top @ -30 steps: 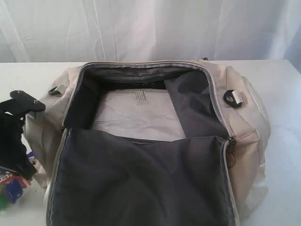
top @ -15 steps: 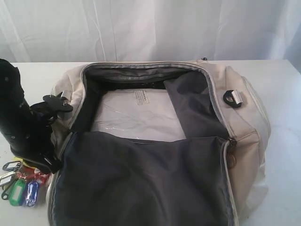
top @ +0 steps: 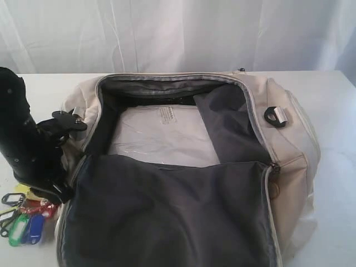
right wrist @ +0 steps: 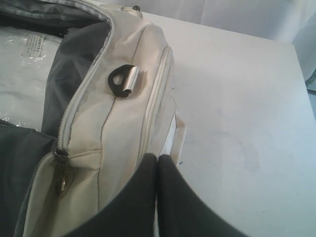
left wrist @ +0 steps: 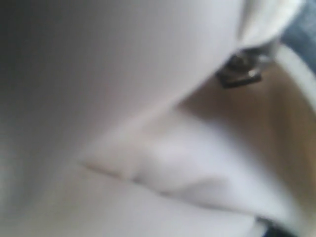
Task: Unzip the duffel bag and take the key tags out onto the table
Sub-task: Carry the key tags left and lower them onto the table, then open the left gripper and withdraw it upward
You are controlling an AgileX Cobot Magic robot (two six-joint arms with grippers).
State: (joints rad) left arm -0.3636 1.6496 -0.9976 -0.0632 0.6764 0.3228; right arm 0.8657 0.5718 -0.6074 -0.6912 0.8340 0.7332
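The cream duffel bag (top: 289, 144) lies unzipped on the white table (top: 334, 100), its dark lid flap folded toward the front and a clear-wrapped white sheet inside. The key tags (top: 25, 222), in green, blue, red and yellow, lie on the table by the bag's left front corner. My left gripper (top: 53, 194) points down just above them, against the bag's side; its jaws are hidden. The left wrist view gives only blurred pale fabric and a metal buckle (left wrist: 242, 74). My right gripper (right wrist: 158, 160) is shut and empty beside the bag's (right wrist: 123, 118) right end.
A black D-ring with a metal clip (top: 275, 115) sits on the bag's right end. A zipper pull (right wrist: 61, 177) hangs at the corner of the opening. White curtains hang behind the table. Bare tabletop (right wrist: 237, 98) stretches to the right of the bag.
The left arm moved slightly down and to the right, against the bag's side. The key tags came down with it and now lie spread on the table.
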